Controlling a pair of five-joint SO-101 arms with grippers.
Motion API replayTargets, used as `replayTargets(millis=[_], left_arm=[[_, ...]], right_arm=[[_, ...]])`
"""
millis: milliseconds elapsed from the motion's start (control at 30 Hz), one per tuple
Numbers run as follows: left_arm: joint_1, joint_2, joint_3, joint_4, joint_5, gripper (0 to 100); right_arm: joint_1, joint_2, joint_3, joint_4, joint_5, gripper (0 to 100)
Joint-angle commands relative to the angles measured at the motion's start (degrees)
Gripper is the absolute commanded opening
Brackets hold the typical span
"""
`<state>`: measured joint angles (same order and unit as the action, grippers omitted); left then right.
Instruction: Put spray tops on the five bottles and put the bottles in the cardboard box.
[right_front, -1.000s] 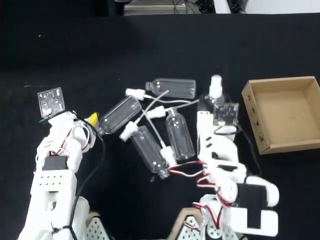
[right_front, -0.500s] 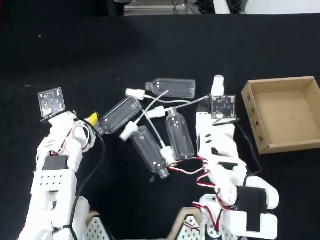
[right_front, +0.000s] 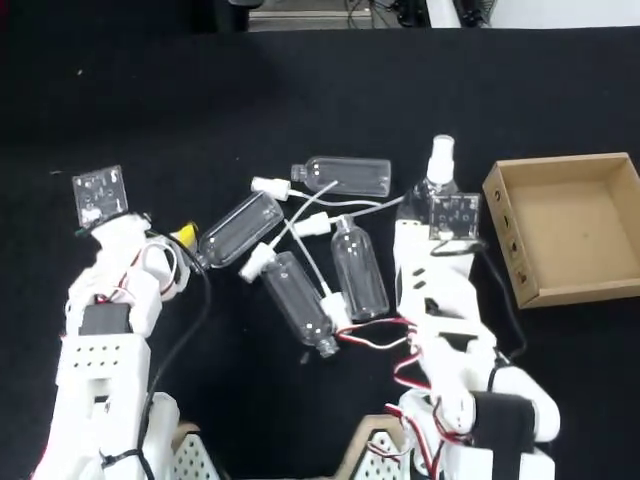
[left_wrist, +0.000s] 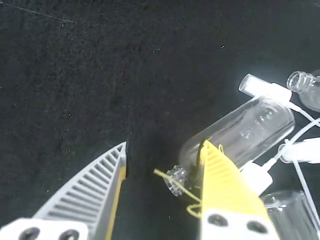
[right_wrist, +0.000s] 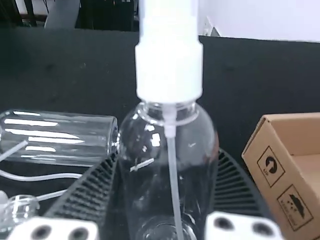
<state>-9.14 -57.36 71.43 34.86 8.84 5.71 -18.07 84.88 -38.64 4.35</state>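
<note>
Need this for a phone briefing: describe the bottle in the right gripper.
Start at the cardboard box. Beside it, the right gripper holds a clear bottle. It alone stands upright with a white spray top on; the other four bottles lie flat, uncapped.

Black table — white wall beyond

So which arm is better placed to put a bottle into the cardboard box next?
Right: its gripper holds the clear plastic bottle with a white spray top, beside the brown cardboard box.
</note>
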Motion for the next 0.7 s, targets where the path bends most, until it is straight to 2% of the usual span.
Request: replayTargets(millis=[0,100,300,567,667], left_arm=[[0.48,-0.26,-8.57,6.59,-4.04,26],[0.48,-0.26,-10.51,9.85,-6.68,30],[0.48,-0.18,-15.08,15.91,-9.23,30],[0.48,-0.09,-16.75,16.88,-10.02,31],[0.48,3.43,-21.76,20.57,-11.69,30]], right_arm=[[-0.62,-4.53,0.04,0.09,-1.49,19.1],[-0.62,-5.85,-0.22,2.90,-1.67,19.1],[-0.62,-7.34,0.22,3.43,-1.76,19.1],[-0.62,-7.25,0.75,3.43,-1.76,19.1],[-0.62,-7.43,1.27,3.34,-1.76,19.1]])
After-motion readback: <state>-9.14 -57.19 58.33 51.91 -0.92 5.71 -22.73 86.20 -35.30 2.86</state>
